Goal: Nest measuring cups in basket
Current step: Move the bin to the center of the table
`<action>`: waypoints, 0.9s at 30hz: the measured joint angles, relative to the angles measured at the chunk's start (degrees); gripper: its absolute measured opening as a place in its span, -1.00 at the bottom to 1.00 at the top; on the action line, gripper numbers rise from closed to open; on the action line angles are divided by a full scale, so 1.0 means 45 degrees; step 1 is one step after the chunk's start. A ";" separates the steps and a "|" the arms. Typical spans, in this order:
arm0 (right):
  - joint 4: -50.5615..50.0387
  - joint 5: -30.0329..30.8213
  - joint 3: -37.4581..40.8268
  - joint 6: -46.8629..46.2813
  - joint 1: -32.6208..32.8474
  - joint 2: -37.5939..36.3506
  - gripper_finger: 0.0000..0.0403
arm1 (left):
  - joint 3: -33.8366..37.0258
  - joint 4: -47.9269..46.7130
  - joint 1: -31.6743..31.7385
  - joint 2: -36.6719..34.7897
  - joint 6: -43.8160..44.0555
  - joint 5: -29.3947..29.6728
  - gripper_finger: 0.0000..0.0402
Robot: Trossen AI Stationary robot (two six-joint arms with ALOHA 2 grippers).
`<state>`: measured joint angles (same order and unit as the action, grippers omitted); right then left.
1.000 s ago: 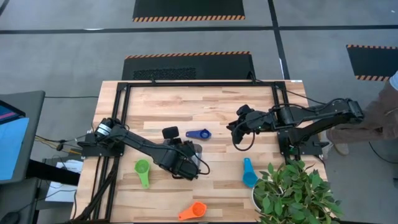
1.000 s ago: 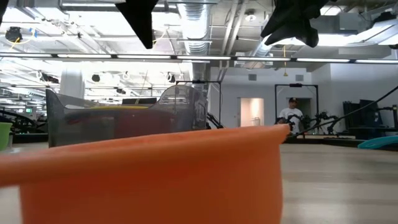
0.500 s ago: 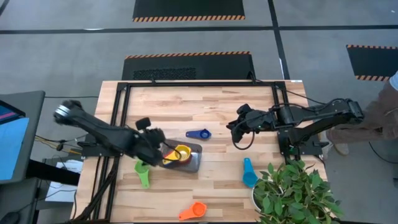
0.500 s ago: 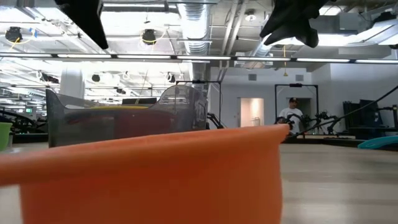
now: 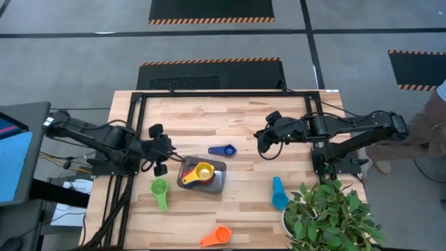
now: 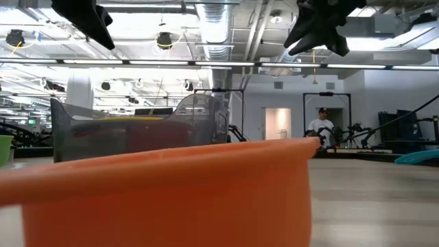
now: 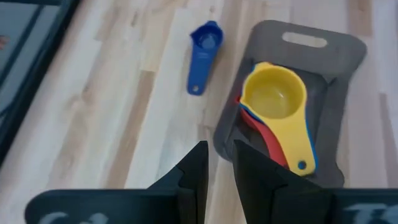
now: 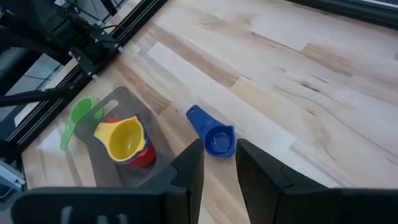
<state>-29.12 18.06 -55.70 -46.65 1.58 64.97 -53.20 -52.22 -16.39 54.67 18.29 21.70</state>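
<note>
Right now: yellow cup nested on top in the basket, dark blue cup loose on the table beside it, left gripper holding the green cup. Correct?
Not quite. The left gripper holds nothing: the high view shows the green cup lying loose on the table, apart from it. The rest stands: the yellow cup sits on top of the stack in the basket, and the dark blue cup lies on the table beside it.

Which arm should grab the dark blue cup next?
Probably right: its hand hangs empty closer to the dark blue cup, looking straight at it; the left hand sits beyond the basket.
</note>
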 joint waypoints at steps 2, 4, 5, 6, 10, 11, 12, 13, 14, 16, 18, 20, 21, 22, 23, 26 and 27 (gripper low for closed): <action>-0.0004 0.0000 0.0000 0.0004 -0.0124 -0.0004 -0.42 | 0.0435 0.0598 0.0454 -0.0316 -0.0501 -0.0467 -0.69; 0.0000 0.0001 0.0000 0.0005 -0.0205 -0.0001 -0.42 | 0.0899 0.1027 0.0843 -0.0580 -0.0732 -0.0929 -0.69; -0.0005 0.0005 0.0000 0.0005 -0.0222 0.0000 -0.42 | 0.1097 0.1088 0.1003 -0.0716 -0.0768 -0.1169 -0.69; -0.0003 0.0003 0.0000 0.0010 -0.0226 0.0000 -0.42 | 0.1257 0.1158 0.1126 -0.0868 -0.0773 -0.1411 -0.69; 0.0080 0.0024 0.0000 -0.0117 -0.0329 0.0000 -0.42 | 0.1619 0.1135 0.1369 -0.1666 -0.0908 -0.2084 -0.69; 0.0124 0.0024 0.0000 -0.0220 -0.0372 0.0000 -0.42 | 0.1641 0.1162 0.1392 -0.1891 -0.0972 -0.2107 -0.69; 0.0192 0.0024 0.0000 -0.0260 -0.0430 0.0000 -0.42 | 0.1660 0.1198 0.1401 -0.2130 -0.1047 -0.2099 -0.69; 0.0278 0.0027 0.0000 -0.0268 -0.0488 0.0000 -0.42 | 0.1686 0.1189 0.1401 -0.2374 -0.1150 -0.2090 -0.69; 0.0338 0.0044 0.0000 -0.0277 -0.0542 0.0000 -0.42 | 0.1698 0.1175 0.1401 -0.2593 -0.1252 -0.2088 -0.69; 0.0335 0.0049 0.0000 -0.0292 -0.0661 0.0000 -0.42 | 0.1703 0.1195 0.1401 -0.2982 -0.1336 -0.2082 -0.69; 0.0340 0.0053 0.0000 -0.0296 -0.0796 0.0000 -0.42 | 0.1703 0.1267 0.1401 -0.3316 -0.1346 -0.2049 -0.69; 0.0340 0.0053 0.0000 -0.0301 -0.0917 0.0000 -0.42 | 0.1703 0.1256 0.1401 -0.3551 -0.1447 -0.2044 -0.69; 0.0343 0.0059 0.0000 -0.0302 -0.0978 0.0000 -0.42 | 0.1703 0.1261 0.1401 -0.3657 -0.1571 -0.2037 -0.69; 0.0351 0.0062 0.0000 -0.0301 -0.1040 0.0000 -0.42 | 0.1703 0.1276 0.1401 -0.3746 -0.1651 -0.1999 -0.69; 0.0378 0.0063 0.0000 -0.0306 -0.1079 0.0000 -0.42 | 0.1703 0.1336 0.1401 -0.3803 -0.1718 -0.1982 -0.69; 0.0523 0.0063 0.0000 -0.0306 -0.1150 0.0000 -0.42 | 0.1703 0.1385 0.1401 -0.3861 -0.1956 -0.1982 -0.69; 0.0577 0.0063 0.0000 -0.0306 -0.1145 0.0000 -0.42 | 0.1703 0.1382 0.1401 -0.3851 -0.2043 -0.1982 -0.69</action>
<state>-26.53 18.35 -55.70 -48.03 -3.57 64.97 -45.54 -46.00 -10.09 37.34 9.09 12.78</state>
